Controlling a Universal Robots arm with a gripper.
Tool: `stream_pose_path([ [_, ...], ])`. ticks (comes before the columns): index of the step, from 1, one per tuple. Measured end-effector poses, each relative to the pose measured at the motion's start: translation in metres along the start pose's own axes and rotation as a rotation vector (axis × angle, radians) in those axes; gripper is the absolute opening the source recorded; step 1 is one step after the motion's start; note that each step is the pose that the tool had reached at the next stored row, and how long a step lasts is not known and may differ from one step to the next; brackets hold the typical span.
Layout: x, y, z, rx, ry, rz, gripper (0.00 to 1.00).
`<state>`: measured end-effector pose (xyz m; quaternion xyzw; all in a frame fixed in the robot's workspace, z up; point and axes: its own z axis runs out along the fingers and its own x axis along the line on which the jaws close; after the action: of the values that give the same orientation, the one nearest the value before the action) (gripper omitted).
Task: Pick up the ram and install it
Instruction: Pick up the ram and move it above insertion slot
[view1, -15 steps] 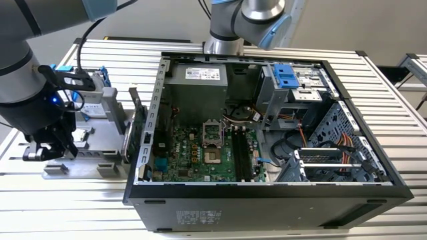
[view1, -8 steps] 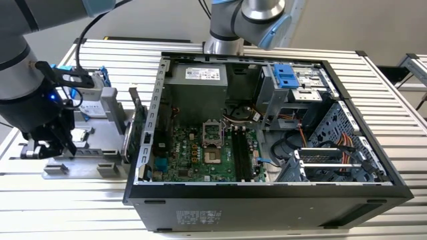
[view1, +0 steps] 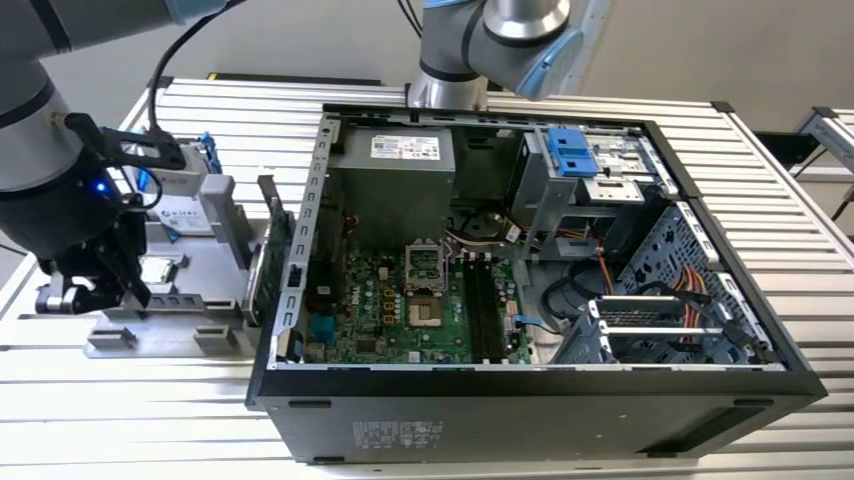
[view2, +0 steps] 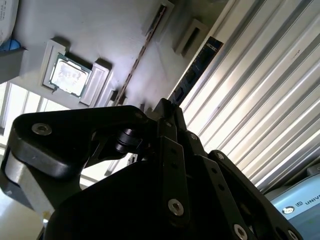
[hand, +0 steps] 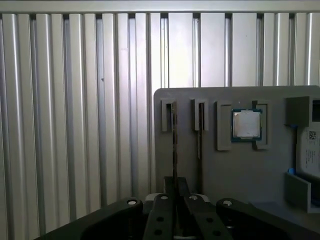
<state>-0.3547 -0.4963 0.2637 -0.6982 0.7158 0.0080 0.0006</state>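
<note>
The end effector (hand: 175, 184) looks closed narrowly on the ram (hand: 174, 150), which is lifted clear of its holder (hand: 225, 170) on the table (hand: 75, 125); pickup seems finished. Farther off, the memory slots (view1: 483, 300) in the case (view1: 534, 410) look bare; installing remains.

Silver-grey arm (view1: 30, 150), pale-blue joint caps (view1: 554, 62) — black cable (view1: 168, 58); black gripper (hand: 175, 186), silver screws (hand: 131, 202).

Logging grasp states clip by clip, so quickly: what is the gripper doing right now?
Gripper: looks closed on the ram, which is lifted clear of its slot in the gray holder.
</note>
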Motion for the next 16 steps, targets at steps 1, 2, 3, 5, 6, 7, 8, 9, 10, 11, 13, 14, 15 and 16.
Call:
stream_pose_path([
  [1, 0.0000, 0.0000, -0.0008, 0.0001, 0.0000, 0.000, 0.00],
  [2, 0.0000, 0.0000, -0.0017, 0.0000, 0.0000, 0.000, 0.00],
  [3, 0.0000, 0.0000, -0.0024, 0.0001, -0.0001, 0.000, 0.00],
  [5, 0.0000, 0.0001, -0.0042, 0.0000, 0.0000, 0.000, 0.00],
  [6, -0.0001, 0.0001, -0.0050, 0.0001, 0.0000, 0.000, 0.00],
  [7, 0.0000, 0.0001, -0.0057, 0.0001, 0.0000, 0.000, 0.00],
  [8, -0.0001, 0.0001, -0.0066, 0.0001, 0.0000, 0.000, 0.00],
  [9, -0.0001, 0.0001, -0.0075, 0.0001, -0.0001, 0.000, 0.00],
  [10, -0.0001, 0.0001, -0.0081, 0.0001, -0.0001, 0.001, 0.00],
  [11, -0.0001, 0.0001, -0.0089, 0.0000, 0.0000, 0.001, 0.00],
  [13, -0.0001, 0.0001, -0.0105, 0.0001, -0.0001, 0.001, 0.00],
  [14, -0.0001, 0.0001, -0.0114, 0.0001, -0.0001, 0.001, 0.00],
  [15, -0.0001, 0.0001, -0.0125, 0.0000, 0.0000, 0.001, 0.00],
  [16, -0.0001, 0.0002, -0.0135, 0.0000, 0.0000, 0.001, 0.00],
])
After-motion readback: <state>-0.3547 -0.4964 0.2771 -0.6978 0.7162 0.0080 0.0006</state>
